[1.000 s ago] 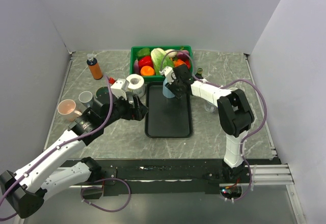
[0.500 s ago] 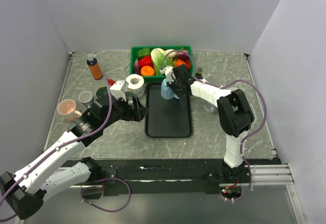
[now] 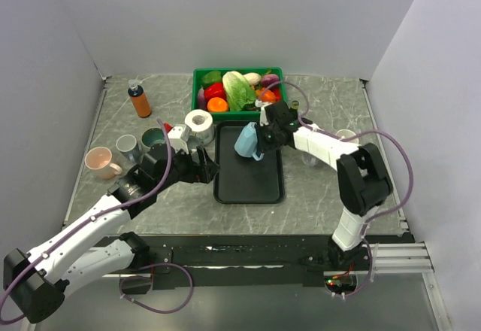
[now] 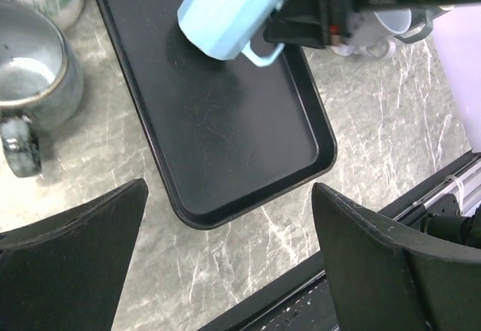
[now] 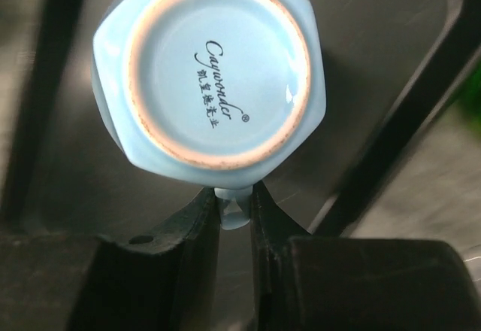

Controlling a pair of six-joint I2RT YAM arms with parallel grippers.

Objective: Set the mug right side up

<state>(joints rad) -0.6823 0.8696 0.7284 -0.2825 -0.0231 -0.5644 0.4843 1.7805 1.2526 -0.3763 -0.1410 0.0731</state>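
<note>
**While aloft, only half turned**

Holds blue mug (image 3: 248, 141) tilted sideways over the black tray's (image 3: 248, 182) far end (base toward the wrist camera), handle pinched between the right gripper's (image 5: 234, 199) narrowed fingers. Has left gripper (image 3: 207, 164) spread wide, empty. Needs further wrist roll, then lowering upright.

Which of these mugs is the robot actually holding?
The light blue mug, pinched by its handle in the right tool and tilted above the black tray. The pink mug, grey cup and green mug stand untouched at the left.
</note>
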